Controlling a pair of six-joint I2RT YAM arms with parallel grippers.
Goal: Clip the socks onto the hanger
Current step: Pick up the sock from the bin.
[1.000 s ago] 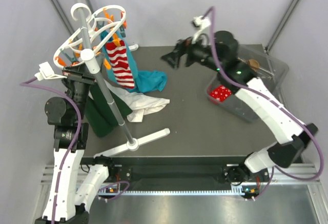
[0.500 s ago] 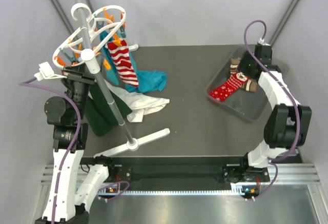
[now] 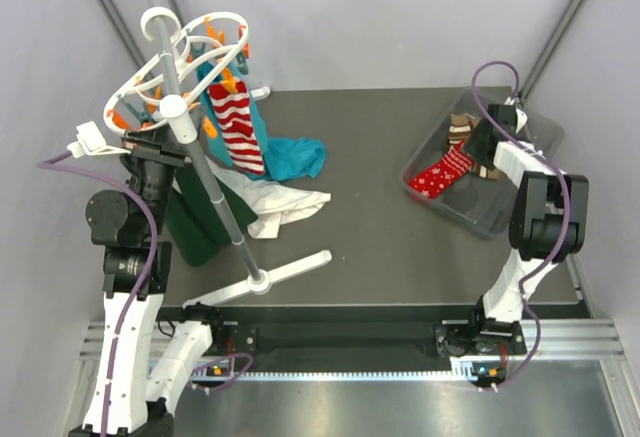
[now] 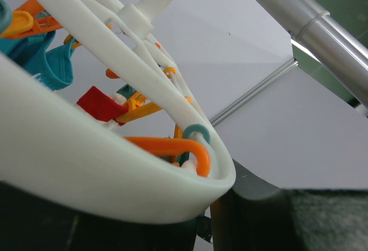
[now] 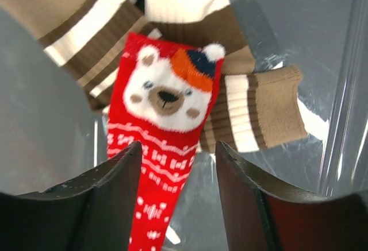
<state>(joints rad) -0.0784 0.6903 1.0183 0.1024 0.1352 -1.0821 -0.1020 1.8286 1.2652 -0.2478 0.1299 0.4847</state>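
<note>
The white hanger [image 3: 180, 65] with orange clips sits on a grey pole [image 3: 215, 192] at the left. One red-and-white striped sock [image 3: 235, 127] hangs clipped from it. My left gripper [image 3: 150, 145] is shut on the hanger's near ring; in the left wrist view that ring [image 4: 115, 170] runs between my fingers [image 4: 264, 211]. My right gripper [image 3: 482, 140] is open and empty, low inside the clear bin [image 3: 500, 219]. In the right wrist view it [image 5: 178, 147] hovers over a red sock with a bear face [image 5: 169, 96], among brown-and-cream striped socks [image 5: 264, 113].
A teal garment [image 3: 295, 157], a white cloth [image 3: 290, 205] and a dark green garment [image 3: 195, 225] lie around the pole. The pole's white foot [image 3: 285, 270] reaches toward the table's near edge. The bin's clear walls stand close around my right gripper.
My right arm swung from the table's far middle over to the bin and lowered into it above the socks. The hung sock swayed slightly. The left arm has not moved.
</note>
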